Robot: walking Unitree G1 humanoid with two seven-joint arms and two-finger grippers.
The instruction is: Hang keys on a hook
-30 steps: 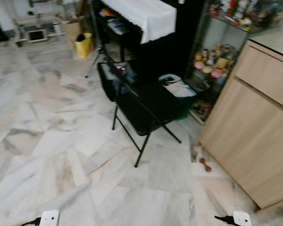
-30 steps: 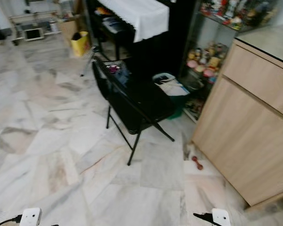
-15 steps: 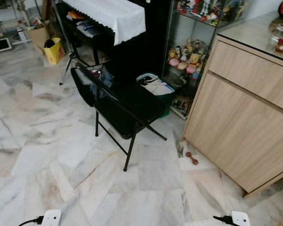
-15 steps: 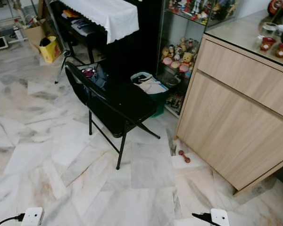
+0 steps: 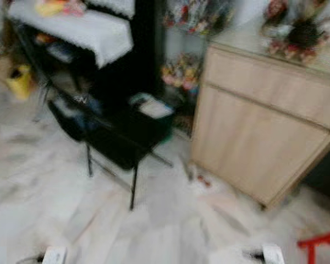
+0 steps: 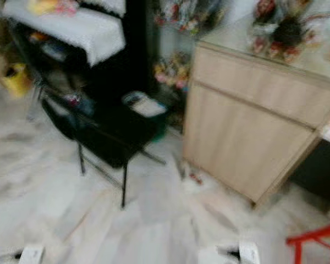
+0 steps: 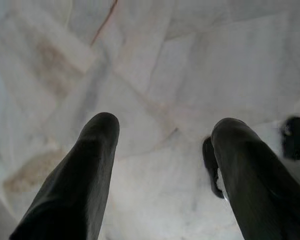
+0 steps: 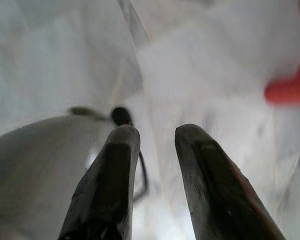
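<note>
The head views are blurred by motion, and I cannot make out keys or a hook in them. A small pale item (image 5: pixel 82 99) lies on the black folding chair (image 5: pixel 107 137); it is too blurred to identify. In the left wrist view my left gripper (image 7: pixel 165 125) hangs over the marble floor, open, with its fingers (image 7: pixel 92 165) wide apart and nothing between them. My right gripper (image 8: pixel 157 131) also points at the floor, open by a narrow gap and holding nothing.
A light wooden cabinet (image 5: pixel 253 137) stands to the right, with ornaments on top. Behind the chair are dark furniture under a white cloth (image 5: pixel 93 33), a glass shelf of figurines (image 5: pixel 179 71) and a bin (image 5: pixel 151 107). A red frame (image 5: pixel 322 242) sits low right.
The whole picture has swung and blurred, so the camera moved. The cabinet now sits nearer the middle and a red frame has come in at lower right. Both arms have moved and turned, the left more than the right.
</note>
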